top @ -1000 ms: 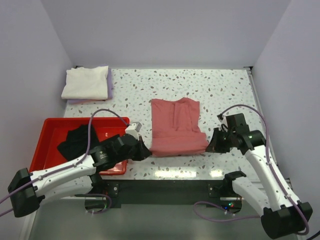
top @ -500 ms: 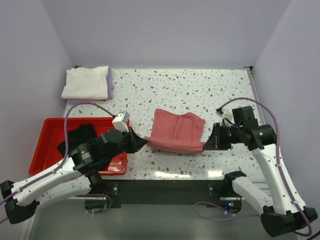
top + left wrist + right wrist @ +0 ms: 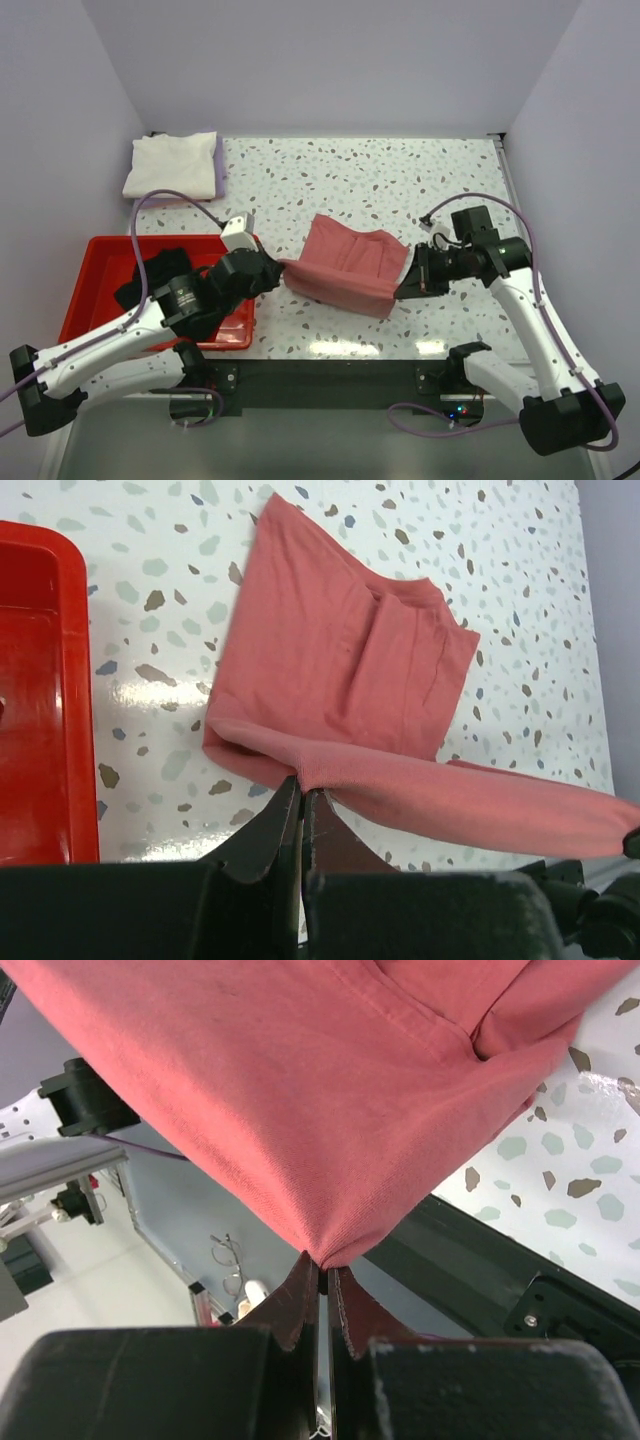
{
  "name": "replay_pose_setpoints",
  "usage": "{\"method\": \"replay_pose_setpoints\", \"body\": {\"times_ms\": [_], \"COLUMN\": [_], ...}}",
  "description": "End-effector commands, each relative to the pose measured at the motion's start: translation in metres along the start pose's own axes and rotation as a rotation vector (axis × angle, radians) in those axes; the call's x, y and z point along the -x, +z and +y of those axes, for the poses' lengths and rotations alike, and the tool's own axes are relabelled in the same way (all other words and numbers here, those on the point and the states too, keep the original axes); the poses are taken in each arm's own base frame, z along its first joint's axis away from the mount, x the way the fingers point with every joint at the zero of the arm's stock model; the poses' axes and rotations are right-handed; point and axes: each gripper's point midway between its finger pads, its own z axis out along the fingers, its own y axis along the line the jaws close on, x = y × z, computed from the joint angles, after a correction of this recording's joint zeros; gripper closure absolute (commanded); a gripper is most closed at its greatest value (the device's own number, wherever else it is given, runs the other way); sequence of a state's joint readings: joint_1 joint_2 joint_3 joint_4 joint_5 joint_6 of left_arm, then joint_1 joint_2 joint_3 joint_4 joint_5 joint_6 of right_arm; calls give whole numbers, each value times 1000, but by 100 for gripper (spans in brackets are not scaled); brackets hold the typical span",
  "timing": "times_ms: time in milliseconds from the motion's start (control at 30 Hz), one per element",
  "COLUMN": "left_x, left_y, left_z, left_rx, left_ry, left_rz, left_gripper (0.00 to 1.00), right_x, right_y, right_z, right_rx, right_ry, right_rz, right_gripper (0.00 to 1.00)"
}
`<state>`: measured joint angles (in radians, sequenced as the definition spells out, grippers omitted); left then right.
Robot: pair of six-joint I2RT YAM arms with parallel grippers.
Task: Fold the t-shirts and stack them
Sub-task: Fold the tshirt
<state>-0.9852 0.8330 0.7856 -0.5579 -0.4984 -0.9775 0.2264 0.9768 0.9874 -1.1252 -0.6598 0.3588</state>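
Note:
The dusty red t-shirt (image 3: 345, 265) hangs partly lifted over the table's middle, its near edge stretched between both grippers. My left gripper (image 3: 282, 269) is shut on the shirt's near left corner, seen in the left wrist view (image 3: 301, 783). My right gripper (image 3: 400, 288) is shut on the near right corner, seen in the right wrist view (image 3: 322, 1260). The shirt's far part (image 3: 340, 650) still lies on the table. A cream-white shirt (image 3: 172, 165) lies folded on a pale lavender one (image 3: 218, 172) at the far left. A black shirt (image 3: 155, 275) lies in the red tray.
The rigid red plastic tray (image 3: 95, 250) sits at the near left, its wall also in the left wrist view (image 3: 40, 680). The speckled table (image 3: 400, 180) ends at a dark front edge (image 3: 330, 365). Lavender walls enclose the back and sides.
Both grippers have raised the red shirt's near edge off the table and carried it toward the far side. The shirt now sags between them, and the left arm has swung outward.

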Motion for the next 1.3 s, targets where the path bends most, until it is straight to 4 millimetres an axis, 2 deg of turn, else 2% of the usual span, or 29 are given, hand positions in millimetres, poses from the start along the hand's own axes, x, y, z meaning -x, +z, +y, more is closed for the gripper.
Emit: {"method": "replay_pose_setpoints", "body": {"times_ms": [0, 200, 400, 633, 800, 967, 1267], "left_x": [34, 46, 70, 81, 89, 88, 85], "left_y": [5, 32, 60, 93, 114, 143, 192], "left_z": [-3, -4, -18, -28, -26, -26, -28], "left_rx": [73, 111, 34, 60, 93, 98, 99], "left_ry": [-17, 12, 17, 66, 71, 86, 130], "left_rz": [-131, -120, -139, -131, -137, -101, -30], "left_gripper": [100, 100, 100, 100, 100, 100, 100], "right_x": [10, 25, 38, 51, 67, 91, 116], "right_y": [2, 10, 16, 22, 26, 28, 37], "right_z": [4, -5, -15, -31, -41, -59, -82], "right_rx": [31, 22, 10, 0, 23, -36, -107], "right_ry": [1, 21, 50, 101, 145, 171, 202], "right_rz": [-21, -33, -41, -55, -78, -163, -216], "right_gripper": [100, 100, 100, 100, 100, 100, 100]}}
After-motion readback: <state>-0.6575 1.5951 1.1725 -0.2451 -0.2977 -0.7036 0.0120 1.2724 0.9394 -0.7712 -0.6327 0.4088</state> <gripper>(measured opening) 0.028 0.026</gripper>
